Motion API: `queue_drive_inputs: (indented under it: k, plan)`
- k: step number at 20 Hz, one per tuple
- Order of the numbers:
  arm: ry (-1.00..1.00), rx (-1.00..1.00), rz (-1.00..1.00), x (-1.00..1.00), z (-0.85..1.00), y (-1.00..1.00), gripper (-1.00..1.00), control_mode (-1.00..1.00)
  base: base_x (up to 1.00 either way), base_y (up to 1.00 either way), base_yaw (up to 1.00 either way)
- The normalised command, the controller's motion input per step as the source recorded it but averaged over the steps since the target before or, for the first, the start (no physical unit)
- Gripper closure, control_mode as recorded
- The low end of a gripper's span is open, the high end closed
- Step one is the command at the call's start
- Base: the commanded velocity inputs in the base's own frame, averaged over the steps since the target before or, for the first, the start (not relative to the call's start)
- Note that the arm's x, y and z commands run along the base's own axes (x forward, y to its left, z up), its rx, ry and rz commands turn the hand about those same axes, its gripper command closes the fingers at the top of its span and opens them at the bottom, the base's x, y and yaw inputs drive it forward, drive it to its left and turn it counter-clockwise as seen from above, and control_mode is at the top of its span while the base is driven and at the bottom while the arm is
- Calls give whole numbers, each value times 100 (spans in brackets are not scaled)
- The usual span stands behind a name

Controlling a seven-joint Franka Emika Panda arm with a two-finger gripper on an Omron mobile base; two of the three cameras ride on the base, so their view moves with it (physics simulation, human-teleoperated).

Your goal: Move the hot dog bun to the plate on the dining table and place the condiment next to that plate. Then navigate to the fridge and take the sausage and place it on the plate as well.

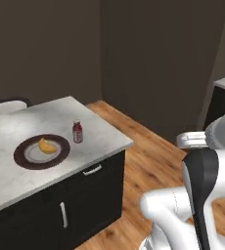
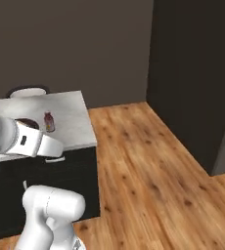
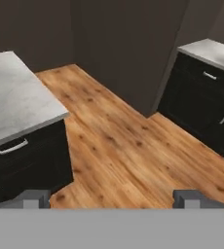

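The dining table (image 1: pixel 16 171) is topped in matt white, grey-veined marble over a dark base. A glossy brown rim is seen on the plate (image 1: pixel 20 155). The floor (image 3: pixel 133 146) is laid in warm, grained wood planks.

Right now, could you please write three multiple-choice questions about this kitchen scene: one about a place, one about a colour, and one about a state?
1. Where does the hot dog bun lie?
A. On the plate
B. On the wooden floor
C. Beside the plate on the table

2. What colour is the rim of the plate?
A. White
B. Dark brown
C. Blue

3. How does the gripper stand?
A. Shut on the condiment
B. Shut and empty
C. Open and empty

Answers:
1. A, the bun rests on the pale centre of the plate.
2. B, a wide dark brown ring surrounds the pale centre.
3. C, in the hand view the finger tips stand far apart over bare floor, and the condiment stands upright on the dining table beside the plate.
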Motion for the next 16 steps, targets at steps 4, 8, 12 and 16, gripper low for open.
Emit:
queue_drive_inputs:
  k: [4,8,12,16]
  plan:
    - [0,0,0,0,0,0,-100,100,-17,-8,-81]
    - [0,0,0,0,0,0,-100,100,-7,-13,-78]
    - [0,0,0,0,0,0,-100,100,-8,-16,-75]
    - [0,0,0,0,0,0,-100,100,-5,-5,-80]
